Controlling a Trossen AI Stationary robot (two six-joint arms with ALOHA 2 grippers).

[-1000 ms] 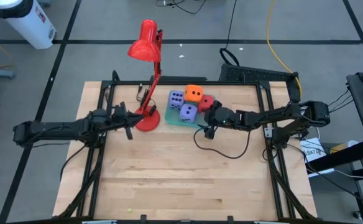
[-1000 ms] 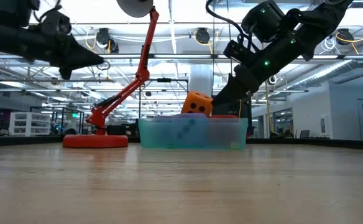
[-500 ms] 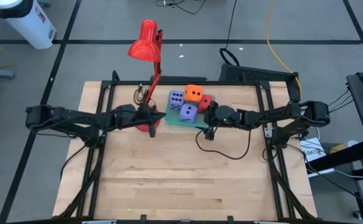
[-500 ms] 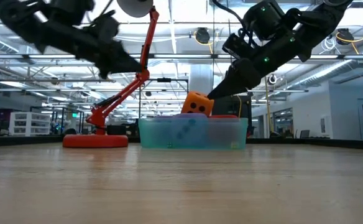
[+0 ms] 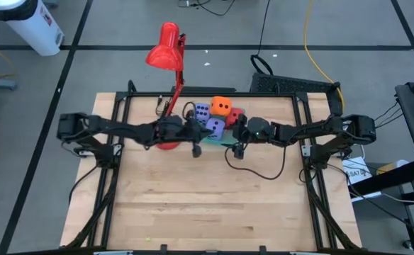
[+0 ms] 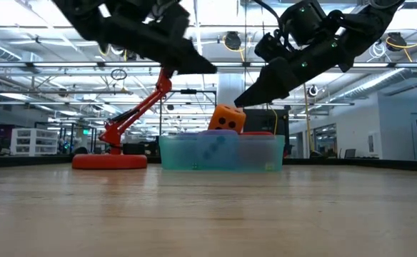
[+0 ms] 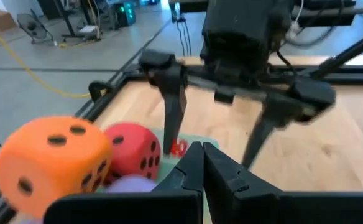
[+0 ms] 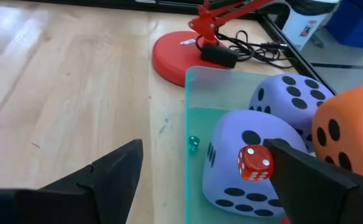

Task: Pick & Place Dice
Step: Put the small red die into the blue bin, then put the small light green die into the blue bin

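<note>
A teal tray at the table's far middle holds the dice. They are two purple-blue dice, an orange one on top and a red one. A tiny red die shows against the nearer purple die. My left gripper is shut and hovers at the tray's left side, above the dice. Opposite it, at the tray's right side, my right gripper stands wide open. The tiny red die clings to the inside of one of its fingers.
A red desk lamp leans over the far left, its round base just left of the tray, under my left arm. A black cable loops on the wood by my right arm. Black frame rails line the sides. The near half is bare wood.
My left gripper has swept toward the table's right edge, from left of the lamp base, over it, to the tray, keeping its height and staying shut. My right gripper has kept its place; its open fingers have tipped up slightly.
</note>
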